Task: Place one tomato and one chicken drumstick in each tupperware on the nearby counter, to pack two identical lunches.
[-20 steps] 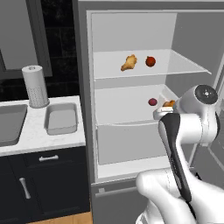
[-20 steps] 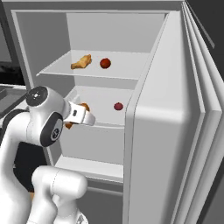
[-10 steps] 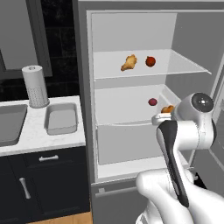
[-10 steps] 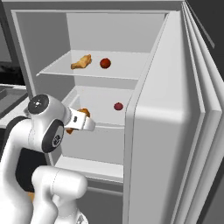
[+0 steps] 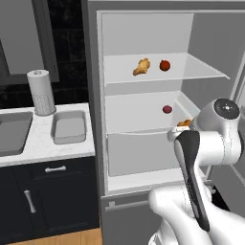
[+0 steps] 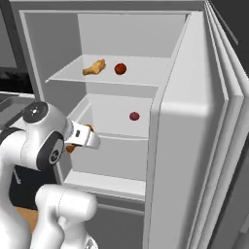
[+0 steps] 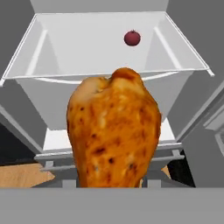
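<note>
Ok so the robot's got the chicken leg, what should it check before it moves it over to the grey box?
1. Drumstick held by the gripper: ok, it sits right in front of the hand camera and the gripper is shut on it.
2. Drumstick out of the fridge: ok, it is in front of the middle shelf's edge.
3. Tupperware on the counter ready: ok, nothing lies in it.
4. Second tupperware located: cannot tell.
5. Food left for later: ok, a tomato on the middle shelf, another tomato and drumstick on the top shelf.
6. Paper-towel roll clear of the tray: ok, it stands behind it.
</note>
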You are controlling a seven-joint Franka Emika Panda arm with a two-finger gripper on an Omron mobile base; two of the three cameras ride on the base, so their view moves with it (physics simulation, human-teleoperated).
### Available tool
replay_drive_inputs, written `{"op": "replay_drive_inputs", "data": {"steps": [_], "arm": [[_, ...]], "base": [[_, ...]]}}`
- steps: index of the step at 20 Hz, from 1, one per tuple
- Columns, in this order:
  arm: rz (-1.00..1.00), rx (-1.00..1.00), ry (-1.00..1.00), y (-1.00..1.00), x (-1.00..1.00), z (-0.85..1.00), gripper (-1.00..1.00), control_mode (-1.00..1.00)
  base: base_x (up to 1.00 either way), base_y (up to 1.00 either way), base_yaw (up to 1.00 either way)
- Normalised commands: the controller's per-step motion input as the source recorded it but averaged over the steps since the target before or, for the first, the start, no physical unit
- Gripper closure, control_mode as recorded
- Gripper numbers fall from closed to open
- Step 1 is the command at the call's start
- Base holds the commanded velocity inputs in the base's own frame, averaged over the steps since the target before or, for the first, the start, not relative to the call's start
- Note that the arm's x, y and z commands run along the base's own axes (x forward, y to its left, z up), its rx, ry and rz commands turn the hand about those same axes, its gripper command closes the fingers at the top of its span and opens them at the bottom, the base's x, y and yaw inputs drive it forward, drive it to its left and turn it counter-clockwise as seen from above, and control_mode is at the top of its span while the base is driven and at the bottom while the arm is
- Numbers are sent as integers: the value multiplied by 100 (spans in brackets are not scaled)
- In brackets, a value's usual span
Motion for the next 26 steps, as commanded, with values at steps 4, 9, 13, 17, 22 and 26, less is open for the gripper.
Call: {"op": "replay_drive_inputs", "data": {"steps": [4,9,13,17,22,26], "arm": [[0,0,0,0,0,0,100,100],[0,0,0,0,0,0,100,100],[0,0,0,0,0,0,100,100],[0,0,0,0,0,0,100,100],[0,0,0,0,0,0,100,100],[0,0,0,0,0,0,100,100]], "base": [[-65,76,12],[-44,100,11],[-16,100,6],[-2,100,-2],[14,91,-19],[50,64,-10]]}}
